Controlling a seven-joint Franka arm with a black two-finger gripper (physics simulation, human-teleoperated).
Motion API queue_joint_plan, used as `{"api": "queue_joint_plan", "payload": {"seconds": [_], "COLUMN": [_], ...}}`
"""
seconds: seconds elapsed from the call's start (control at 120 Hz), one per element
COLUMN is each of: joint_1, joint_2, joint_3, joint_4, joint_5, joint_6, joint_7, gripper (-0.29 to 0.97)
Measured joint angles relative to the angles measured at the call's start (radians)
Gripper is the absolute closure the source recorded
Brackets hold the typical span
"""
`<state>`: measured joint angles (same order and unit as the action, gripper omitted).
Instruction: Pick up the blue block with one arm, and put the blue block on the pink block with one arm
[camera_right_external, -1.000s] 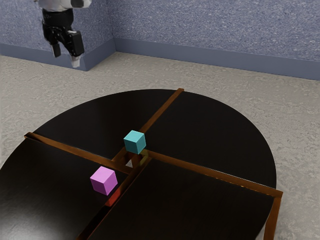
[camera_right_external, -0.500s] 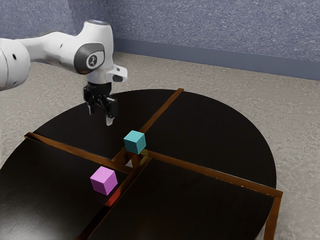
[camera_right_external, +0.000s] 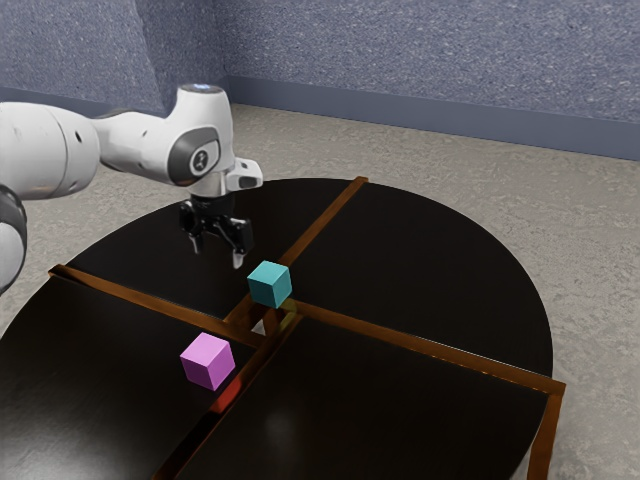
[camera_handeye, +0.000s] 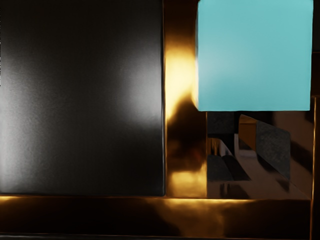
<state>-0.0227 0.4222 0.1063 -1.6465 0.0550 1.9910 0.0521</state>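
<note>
Two blocks sit on our round black table (camera_right_external: 430, 250): the blue block (camera_right_external: 269, 283) (camera_handeye: 254, 54) beside the crossing of wooden strips (camera_right_external: 420, 345), the pink block (camera_right_external: 207, 361) near it toward the exterior view's left. Our gripper (camera_right_external: 219, 250) hovers just beside the blue block, fingers (camera_right_external: 238, 255) spread, not touching it.
</note>
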Motion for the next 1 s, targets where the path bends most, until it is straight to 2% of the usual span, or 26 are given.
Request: {"api": "queue_joint_plan", "payload": {"seconds": [0.392, 0.775, 1.0], "joint_1": [0.01, 0.0, 0.01], "joint_2": [0.136, 0.185, 0.245], "joint_3": [-0.013, -0.047, -0.052], "joint_4": [0.11, 0.164, 0.168], "joint_5": [-0.023, -0.041, -0.08], "joint_6": [0.032, 0.067, 0.09], "joint_7": [-0.053, -0.102, -0.148], "gripper": [0.0, 0.0, 0.0]}}
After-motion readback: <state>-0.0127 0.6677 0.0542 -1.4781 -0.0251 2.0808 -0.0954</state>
